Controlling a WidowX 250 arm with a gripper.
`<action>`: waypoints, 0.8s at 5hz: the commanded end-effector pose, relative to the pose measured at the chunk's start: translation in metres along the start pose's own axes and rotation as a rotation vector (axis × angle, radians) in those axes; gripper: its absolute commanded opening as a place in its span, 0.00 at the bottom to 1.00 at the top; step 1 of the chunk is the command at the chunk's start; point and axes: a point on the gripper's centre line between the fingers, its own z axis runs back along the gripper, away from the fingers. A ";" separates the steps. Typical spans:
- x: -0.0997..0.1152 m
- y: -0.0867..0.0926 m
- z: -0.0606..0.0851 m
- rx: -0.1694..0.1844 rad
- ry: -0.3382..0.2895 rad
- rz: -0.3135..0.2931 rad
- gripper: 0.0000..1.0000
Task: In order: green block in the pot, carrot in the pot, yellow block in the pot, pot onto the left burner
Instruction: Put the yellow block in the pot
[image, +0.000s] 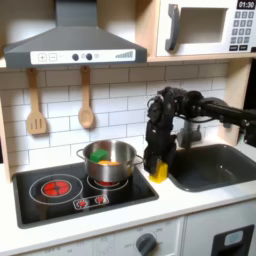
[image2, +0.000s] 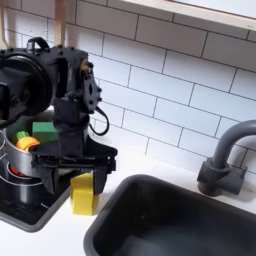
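The fingers (image2: 83, 180) are open around the yellow block (image2: 82, 195), low by the desk (image2: 60, 235) between cooktop and sink (image: 212, 165). The pot (image: 110, 165) holds the green block (image2: 44, 130) and carrot (image2: 27, 144).

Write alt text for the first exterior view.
A black robot arm lowers its tool onto a yellow block between the cooktop and the sink. A steel pot on the right burner holds a carrot and green block.
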 end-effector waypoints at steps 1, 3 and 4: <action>-0.002 0.002 -0.004 -0.005 0.004 0.010 1.00; -0.002 -0.003 -0.005 -0.010 -0.008 -0.004 1.00; -0.001 -0.002 -0.007 -0.007 -0.006 -0.002 1.00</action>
